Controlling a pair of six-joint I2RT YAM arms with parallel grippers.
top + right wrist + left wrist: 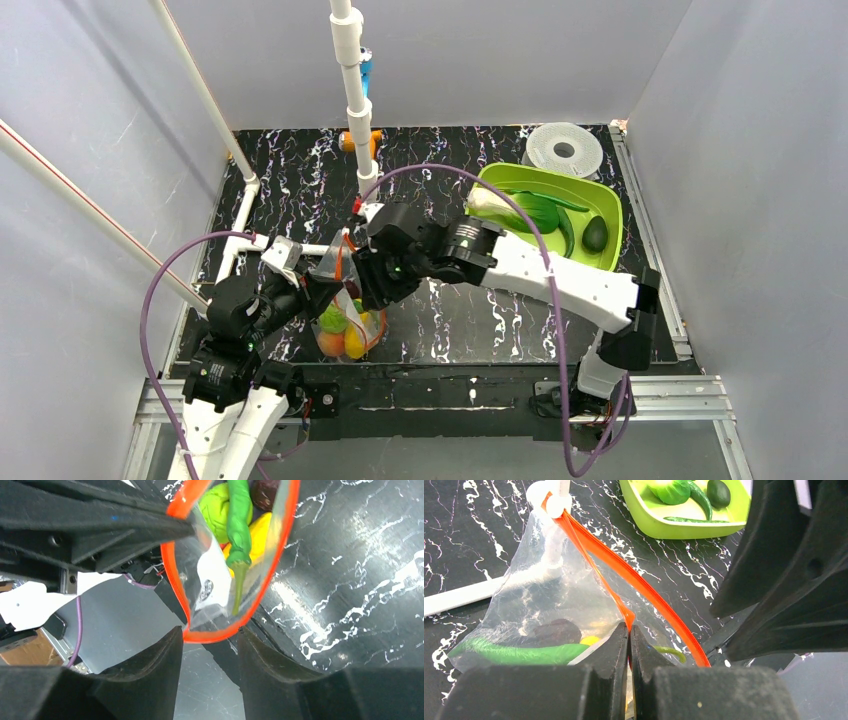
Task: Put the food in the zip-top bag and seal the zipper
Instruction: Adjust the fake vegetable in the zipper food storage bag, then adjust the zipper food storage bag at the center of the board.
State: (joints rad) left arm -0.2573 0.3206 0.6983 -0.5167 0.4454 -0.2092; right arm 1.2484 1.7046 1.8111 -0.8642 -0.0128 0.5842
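The clear zip-top bag [340, 312] hangs between my two grippers near the table's front edge. Its mouth is open, and the red-orange zipper [651, 595] forms a loop. Inside lie a dark purple plum [556, 630], a green pod [519, 653], a yellow piece [256, 540] and a light green leafy ball [218, 510], with the white label [212, 580] showing. My left gripper [629, 630] is shut on the zipper strip. My right gripper [210, 636] is open, its fingers either side of the zipper's curved end [215, 637]. In the top view an orange-red peach [330, 343] shows in the bag.
The lime-green tray [610, 205] at the back right holds a dark green avocado [595, 233], green pods [696, 519] and a leafy green piece [671, 490]. A white spool [563, 150] stands behind it. White pipes [352, 90] rise at the back and left.
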